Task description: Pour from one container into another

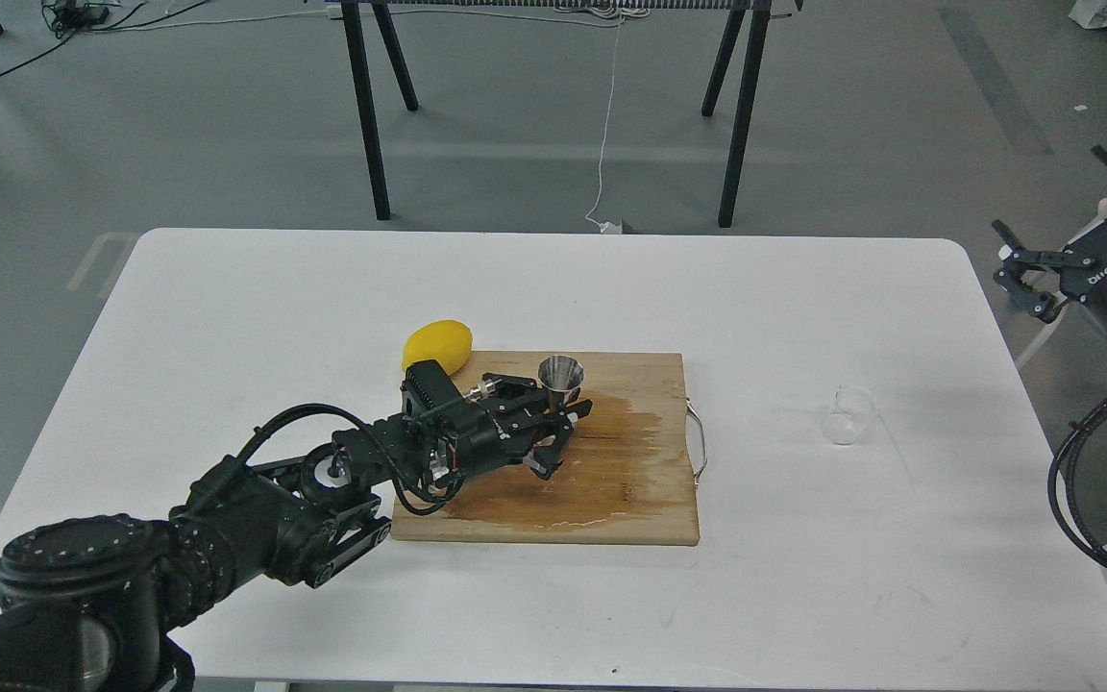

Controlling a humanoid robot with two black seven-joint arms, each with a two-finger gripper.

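Observation:
The steel jigger [560, 375] stands upright on the back part of the wooden cutting board [630, 500]. My left gripper [563, 439] lies low over the board just in front of the jigger, open. Its far finger [577, 411] hides the jigger's lower cone, so I cannot tell whether they touch. The small clear glass cup [848, 415] sits alone on the white table to the right of the board, far from both grippers. Whether it is upright or tipped I cannot tell. My right gripper [1065, 223] hangs open beyond the table's right edge, holding nothing.
A yellow lemon [437, 345] rests at the board's back left corner, right behind my left wrist. A wet stain [611, 432] spreads across the board. A metal handle [700, 438] sticks out of its right side. Black trestle legs [366, 115] stand behind the table.

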